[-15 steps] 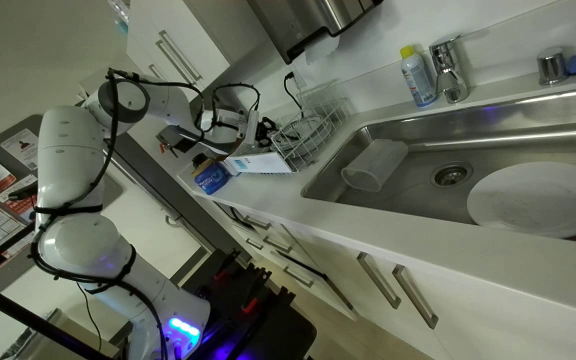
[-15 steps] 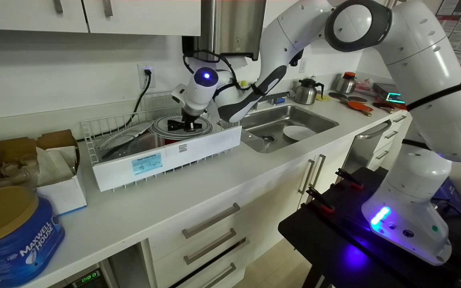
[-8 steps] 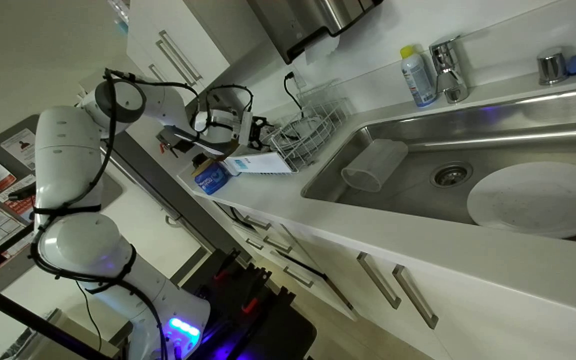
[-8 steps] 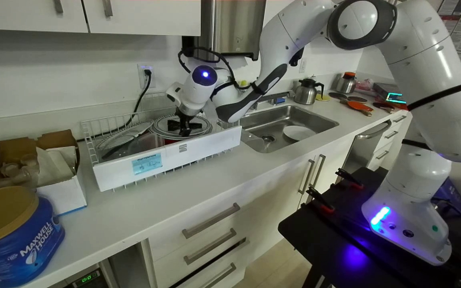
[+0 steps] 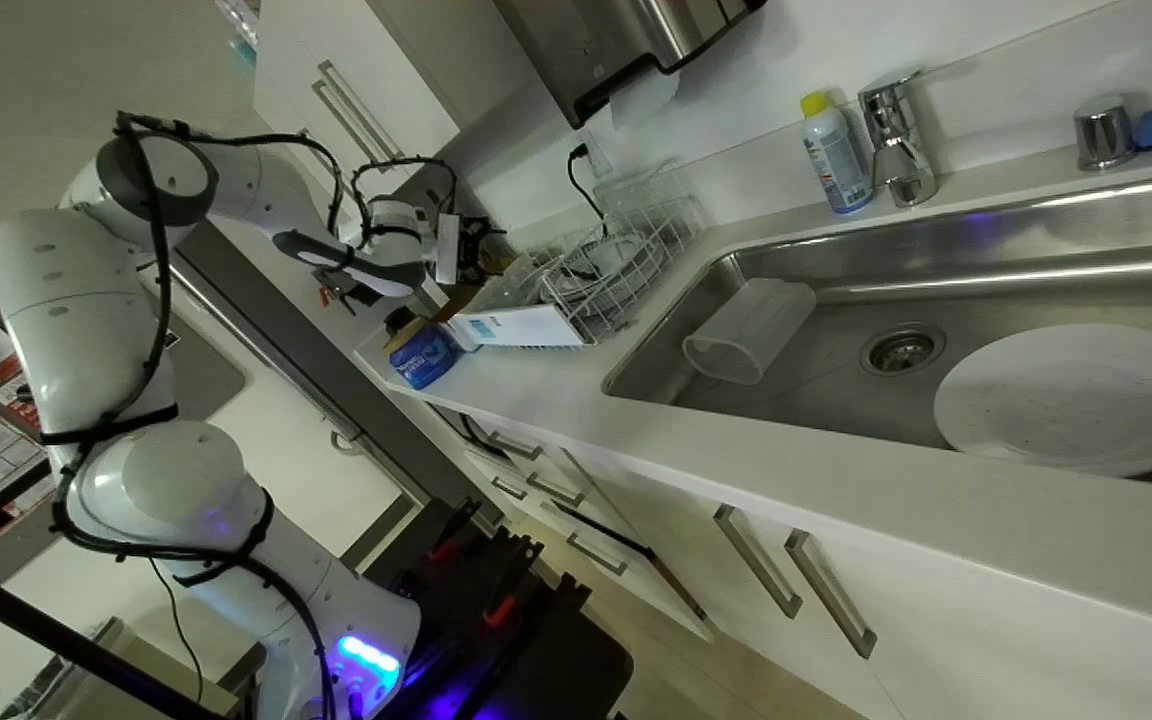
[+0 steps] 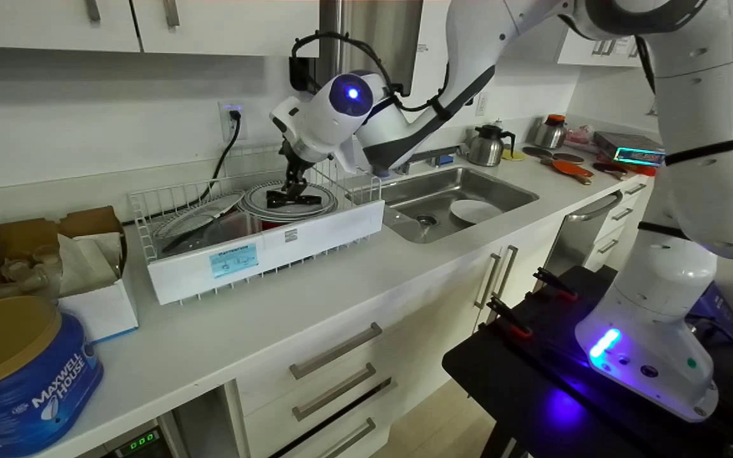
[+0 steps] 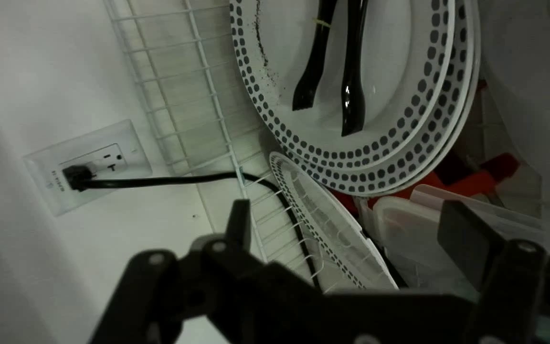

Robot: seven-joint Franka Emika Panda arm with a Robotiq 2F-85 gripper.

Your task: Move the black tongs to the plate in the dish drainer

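The black tongs lie on the topmost of several stacked, dot-rimmed plates; this plate fills the upper part of the wrist view, and the tongs' far end runs out of frame. In an exterior view the tongs rest across the plate. The stack sits within the dish drainer, a white wire rack with a white front panel. My gripper stands open, its fingers wide apart with nothing held between them. It hovers over the drainer, off the tongs in the wrist view.
Another dot-rimmed plate leans in the rack beside a clear plastic container. A black cord runs behind the wires. Left of the drainer stand a cardboard box and a coffee can. The steel sink lies to its right.
My gripper has drawn away from the tongs, shifting left in an exterior view as the arm pulled back. The tongs have stayed where they were on the plate.
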